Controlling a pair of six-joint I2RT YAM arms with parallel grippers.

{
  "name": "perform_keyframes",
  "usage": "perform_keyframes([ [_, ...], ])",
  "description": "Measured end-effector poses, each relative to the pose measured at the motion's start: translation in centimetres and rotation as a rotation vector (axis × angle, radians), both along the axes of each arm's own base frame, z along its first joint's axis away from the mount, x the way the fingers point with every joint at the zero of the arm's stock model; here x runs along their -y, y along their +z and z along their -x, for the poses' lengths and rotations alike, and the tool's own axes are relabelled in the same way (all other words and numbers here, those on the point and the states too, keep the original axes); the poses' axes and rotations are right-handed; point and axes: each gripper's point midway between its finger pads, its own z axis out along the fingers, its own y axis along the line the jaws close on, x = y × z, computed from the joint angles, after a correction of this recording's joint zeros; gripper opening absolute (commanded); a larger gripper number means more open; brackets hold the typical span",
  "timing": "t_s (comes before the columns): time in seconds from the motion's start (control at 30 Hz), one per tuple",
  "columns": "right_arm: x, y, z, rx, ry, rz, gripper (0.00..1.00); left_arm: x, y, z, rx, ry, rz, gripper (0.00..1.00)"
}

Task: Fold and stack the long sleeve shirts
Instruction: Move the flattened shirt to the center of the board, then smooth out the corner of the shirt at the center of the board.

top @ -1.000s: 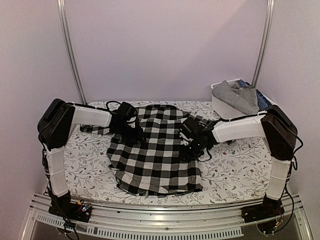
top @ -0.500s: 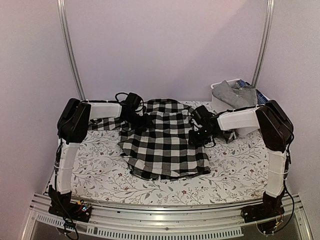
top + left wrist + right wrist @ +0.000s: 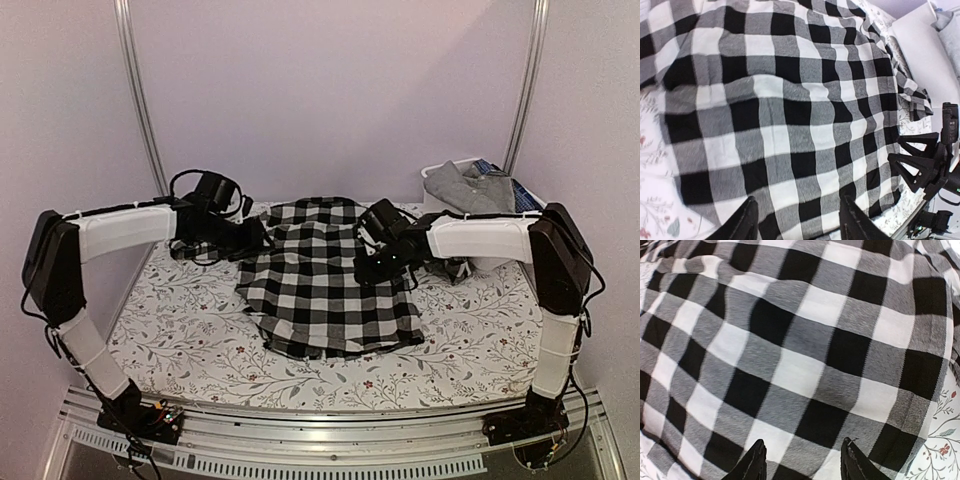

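Observation:
A black-and-white checked long sleeve shirt (image 3: 320,295) lies spread on the table's middle, collar toward the back wall, one sleeve (image 3: 190,250) trailing left. My left gripper (image 3: 255,238) hovers at its left shoulder, open. In the left wrist view the left gripper (image 3: 799,220) has its fingers (image 3: 747,220) apart over flat checked cloth (image 3: 780,100), holding nothing. My right gripper (image 3: 375,262) stands over the shirt's right side. Seen from the right wrist, the right gripper (image 3: 802,460) is open above the cloth (image 3: 805,340). A grey shirt (image 3: 468,188) and a dark blue patterned one (image 3: 503,182) lie in the bin.
A white bin (image 3: 440,215) stands at the back right corner, against the right metal post (image 3: 525,90). The table wears a floral cloth (image 3: 180,330). The right arm's gripper (image 3: 925,170) shows at the right edge of the left wrist view.
The shirt was dragged toward the back wall, then stayed put. Both grippers have widened and let the cloth lie. The left arm's elbow has swung far out to the left.

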Motion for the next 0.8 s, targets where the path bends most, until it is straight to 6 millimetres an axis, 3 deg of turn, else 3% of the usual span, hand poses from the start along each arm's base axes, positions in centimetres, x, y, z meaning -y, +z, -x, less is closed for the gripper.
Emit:
perform_keyframes([
  [0.07,-1.1,1.4,0.6,0.024,0.031,-0.018,0.5,-1.7,0.8,2.3,0.018,0.028,-0.001,0.38],
  [0.13,-1.8,2.1,1.2,0.034,0.054,-0.03,0.5,-3.2,-0.1,4.8,0.0,0.052,-0.009,0.35],
  [0.27,-1.7,2.2,1.6,0.032,0.071,-0.033,0.5,-5.6,-4.7,8.8,-0.106,0.094,-0.058,0.35],
  [0.37,-1.2,1.7,2.0,0.016,0.073,-0.022,0.5,-6.7,-7.5,10.8,-0.176,0.111,-0.092,0.35],
  [0.8,-0.3,1.1,2.8,-0.004,0.062,-0.009,0.5,-6.5,-10.7,9.5,-0.21,0.166,-0.093,0.28],
])
